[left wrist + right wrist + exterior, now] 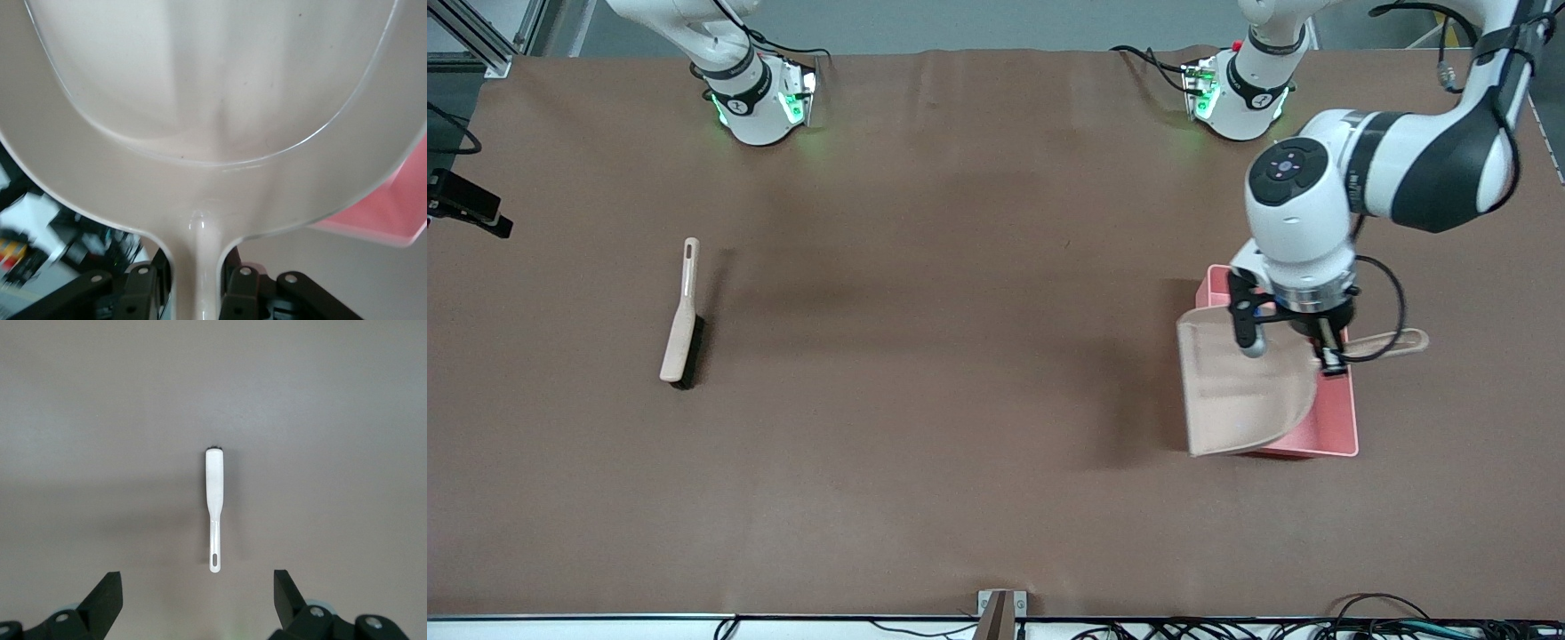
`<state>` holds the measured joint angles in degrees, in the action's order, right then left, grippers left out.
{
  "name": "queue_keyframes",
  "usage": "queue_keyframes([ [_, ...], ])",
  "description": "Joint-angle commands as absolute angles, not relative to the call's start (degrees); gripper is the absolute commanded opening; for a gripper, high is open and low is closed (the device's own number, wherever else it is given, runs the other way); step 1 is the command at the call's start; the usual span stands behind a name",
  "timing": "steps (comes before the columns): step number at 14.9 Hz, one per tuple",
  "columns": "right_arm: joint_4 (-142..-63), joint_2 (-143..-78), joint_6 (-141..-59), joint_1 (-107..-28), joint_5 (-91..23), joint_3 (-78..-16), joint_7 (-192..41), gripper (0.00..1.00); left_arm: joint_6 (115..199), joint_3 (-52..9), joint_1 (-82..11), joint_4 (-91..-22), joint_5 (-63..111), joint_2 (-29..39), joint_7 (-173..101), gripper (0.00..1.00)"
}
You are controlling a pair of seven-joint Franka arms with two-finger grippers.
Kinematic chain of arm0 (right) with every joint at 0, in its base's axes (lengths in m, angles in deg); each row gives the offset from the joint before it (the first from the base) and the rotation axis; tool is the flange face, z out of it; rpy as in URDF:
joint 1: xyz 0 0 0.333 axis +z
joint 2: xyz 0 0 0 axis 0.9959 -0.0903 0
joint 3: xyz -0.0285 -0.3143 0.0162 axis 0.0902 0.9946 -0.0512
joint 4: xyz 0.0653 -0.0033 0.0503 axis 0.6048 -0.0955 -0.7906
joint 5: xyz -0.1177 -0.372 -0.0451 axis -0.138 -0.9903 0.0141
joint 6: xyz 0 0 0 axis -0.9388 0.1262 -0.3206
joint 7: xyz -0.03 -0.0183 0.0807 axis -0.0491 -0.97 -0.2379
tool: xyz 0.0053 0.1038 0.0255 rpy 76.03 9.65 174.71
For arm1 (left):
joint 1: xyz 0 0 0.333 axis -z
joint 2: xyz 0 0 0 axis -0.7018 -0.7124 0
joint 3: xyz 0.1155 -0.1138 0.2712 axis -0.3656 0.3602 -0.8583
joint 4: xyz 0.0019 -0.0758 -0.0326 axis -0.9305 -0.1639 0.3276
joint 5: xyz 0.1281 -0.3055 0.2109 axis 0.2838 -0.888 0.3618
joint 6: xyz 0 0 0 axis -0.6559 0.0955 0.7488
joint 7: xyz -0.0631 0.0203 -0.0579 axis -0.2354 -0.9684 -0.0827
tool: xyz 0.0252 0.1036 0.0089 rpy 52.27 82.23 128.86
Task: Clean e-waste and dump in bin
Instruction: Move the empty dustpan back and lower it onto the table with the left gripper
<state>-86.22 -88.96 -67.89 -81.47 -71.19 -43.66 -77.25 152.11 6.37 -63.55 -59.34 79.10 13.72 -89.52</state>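
1. Left gripper (193, 283): fingers clamped tight on the narrow neck of the beige dustpan (1240, 391), one black finger (143, 293) on each side of the handle.
2. Dustpan held up in the air over the bin (1329, 427), its pan tilted, wide mouth toward the right arm's end of the table; its handle tip (1400, 342) pokes out toward the left arm's end. In the left wrist view the pan's inner face (213, 87) looks bare and smooth.
3. Bin: pink tub with low walls, sitting on the brown table (960, 356) near the left arm's end. Most of it is covered by the dustpan and gripper; one pink corner shows in the left wrist view (400, 213).
4. E-waste: not visible in any view; bin interior hidden, cannot tell whether the parts are inside.
5. Right gripper (197, 600): fingers spread wide, holding nothing, hanging high over the brush (214, 510).
6. Brush (681, 316): lies flat on the table toward the right arm's end, pale handle pointing toward the robots' bases, dark bristles along one edge. Well apart from the bin.
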Motion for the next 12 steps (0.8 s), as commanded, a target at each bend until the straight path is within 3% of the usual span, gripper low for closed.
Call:
queue_keyframes([
  [1, -85.65, -88.22, -66.95, -78.67, -72.1, -43.9, -77.15, 1.0, 150.73, 6.47, -58.65, -53.57, 75.14, 6.82, -87.55, 0.09],
  [5, -86.88, -86.98, -65.63, -79.8, -71.92, -43.73, -76.71, 1.0, 150.73, 6.39, -53.9, -50.05, 69.61, -1.28, -85.72, 0.09],
  [8, -86.62, -86.98, -66.16, -89.28, -71.48, -51.97, -76.62, 1.0, 150.82, 6.12, -47.75, -50.13, 70.21, -4.53, -75.45, 0.09],
  [12, -86.52, -87.33, -66.77, -90.0, -70.96, -52.16, -76.79, 1.0, 150.91, 3.66, -39.92, -50.05, 74.77, -9.89, -67.53, 0.09],
])
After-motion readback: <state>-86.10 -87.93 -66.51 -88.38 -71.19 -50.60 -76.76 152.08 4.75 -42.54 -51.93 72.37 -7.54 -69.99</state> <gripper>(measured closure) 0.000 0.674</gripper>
